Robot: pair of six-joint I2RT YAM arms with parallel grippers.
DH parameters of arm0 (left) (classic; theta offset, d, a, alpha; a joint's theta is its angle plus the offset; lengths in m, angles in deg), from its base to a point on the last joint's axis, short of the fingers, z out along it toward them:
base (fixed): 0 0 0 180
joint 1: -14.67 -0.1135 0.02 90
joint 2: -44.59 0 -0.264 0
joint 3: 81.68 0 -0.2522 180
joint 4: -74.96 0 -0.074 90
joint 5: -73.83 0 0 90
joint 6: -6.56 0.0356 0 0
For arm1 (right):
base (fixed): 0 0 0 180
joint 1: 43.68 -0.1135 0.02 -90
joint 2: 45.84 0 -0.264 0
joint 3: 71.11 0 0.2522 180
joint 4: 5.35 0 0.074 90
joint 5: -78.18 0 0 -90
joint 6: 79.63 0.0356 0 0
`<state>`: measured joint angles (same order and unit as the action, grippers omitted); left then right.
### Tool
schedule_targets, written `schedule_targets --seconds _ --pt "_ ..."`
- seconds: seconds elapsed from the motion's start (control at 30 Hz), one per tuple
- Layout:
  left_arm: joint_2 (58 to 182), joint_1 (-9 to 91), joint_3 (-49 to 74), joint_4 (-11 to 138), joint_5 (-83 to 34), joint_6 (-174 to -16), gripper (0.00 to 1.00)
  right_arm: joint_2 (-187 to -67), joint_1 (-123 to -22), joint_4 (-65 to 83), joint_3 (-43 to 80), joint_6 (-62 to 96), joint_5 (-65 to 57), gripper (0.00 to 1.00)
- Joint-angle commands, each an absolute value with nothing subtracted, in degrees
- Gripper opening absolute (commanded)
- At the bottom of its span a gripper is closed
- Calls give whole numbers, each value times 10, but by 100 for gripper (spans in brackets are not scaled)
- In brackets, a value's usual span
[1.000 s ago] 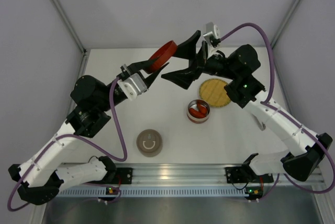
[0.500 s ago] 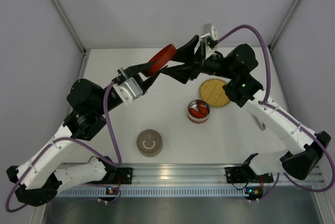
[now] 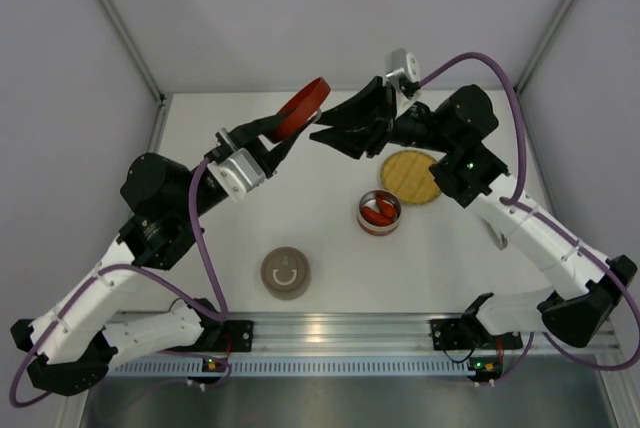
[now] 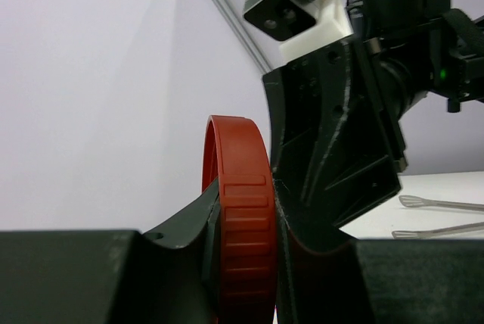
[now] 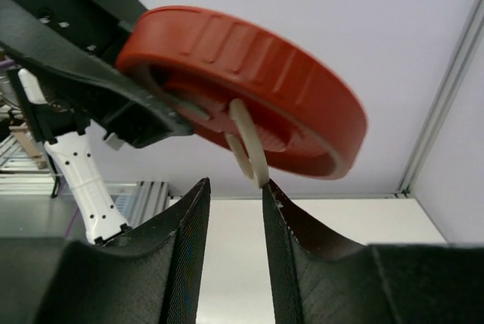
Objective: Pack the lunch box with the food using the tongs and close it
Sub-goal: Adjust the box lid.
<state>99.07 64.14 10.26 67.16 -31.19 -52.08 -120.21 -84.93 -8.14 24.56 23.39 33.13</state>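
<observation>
My left gripper (image 3: pixel 290 126) is shut on a red ribbed lid (image 3: pixel 303 106), held on edge above the far part of the table; its fingers clamp the rim (image 4: pixel 238 180). My right gripper (image 3: pixel 322 131) faces it. Its jaws (image 5: pixel 236 184) stand a narrow gap apart with nothing between them. A white loop (image 5: pixel 249 146) under the lid (image 5: pixel 249 74) touches the right fingertip. The round lunch box (image 3: pixel 379 230) stands mid-table with red food (image 3: pixel 378 211) inside. The tongs (image 4: pixel 446 204) lie on the table behind the right arm, seen best in the left wrist view.
A yellow woven plate (image 3: pixel 410 176) lies right of the lunch box, under the right arm. A round tan container (image 3: pixel 285 273) with a smile mark sits near the front. White walls with metal posts close in the table.
The right gripper's jaws have narrowed from wide apart to a small gap. The left gripper has shifted the lid slightly left.
</observation>
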Motion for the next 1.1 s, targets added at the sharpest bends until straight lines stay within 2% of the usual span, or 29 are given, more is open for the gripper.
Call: schedule_targets --seconds 0.0,0.33,0.5,0.57,0.63,0.8,1.07 --pt "999 638 112 693 -293 -512 0 -1166 -868 -94 260 224 392 33" --pt "1003 638 110 696 -295 -516 0 -1154 -868 -95 253 227 400 33" --pt "1004 638 107 702 -294 -516 0 -1156 -868 -62 259 224 366 44" --pt "1003 638 106 703 -293 -514 0 -1156 -867 -42 256 225 355 55" --pt "1003 638 104 701 -294 -514 0 -1156 -867 -36 251 235 337 60" --pt "999 638 106 699 -300 -514 0 -1166 -865 -49 250 265 320 58" --pt "993 638 106 697 -306 -524 0 -1187 -863 -76 261 298 306 41"
